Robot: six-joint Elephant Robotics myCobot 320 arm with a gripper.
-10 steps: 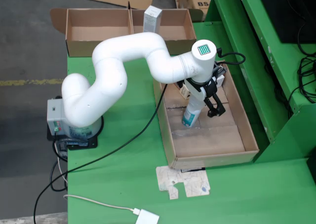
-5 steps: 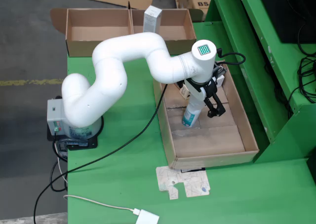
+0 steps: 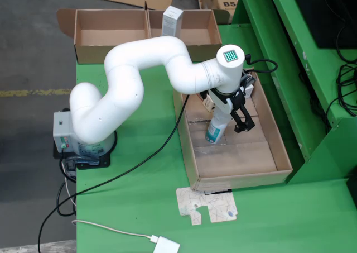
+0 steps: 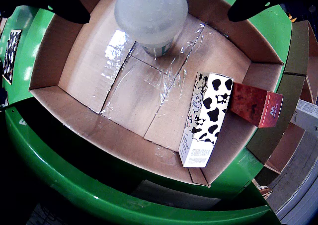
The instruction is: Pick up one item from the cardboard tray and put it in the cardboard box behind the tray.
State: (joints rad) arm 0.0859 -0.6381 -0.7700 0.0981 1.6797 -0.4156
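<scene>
nothing moved; claw [image 4: 149, 4] straddles round-capped bottle [image 4: 150, 17].

White-capped bottle [image 4: 151, 15] stands between the spread gripper [image 4: 154, 1] fingers.

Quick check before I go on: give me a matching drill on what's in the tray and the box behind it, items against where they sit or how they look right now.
Items
1. bottle
2. cow-print carton
3. red box
4. tall white carton

Descriptions
A. stands upright in the cardboard box behind the tray
B. lies flat along the tray's end wall in the wrist view, black patches on white
C. seen cap-on from above, between the two dark fingers of the gripper
D. lies in the tray's corner, touching the patterned carton's end

Pairs: 1-C, 2-B, 3-D, 4-A
</scene>
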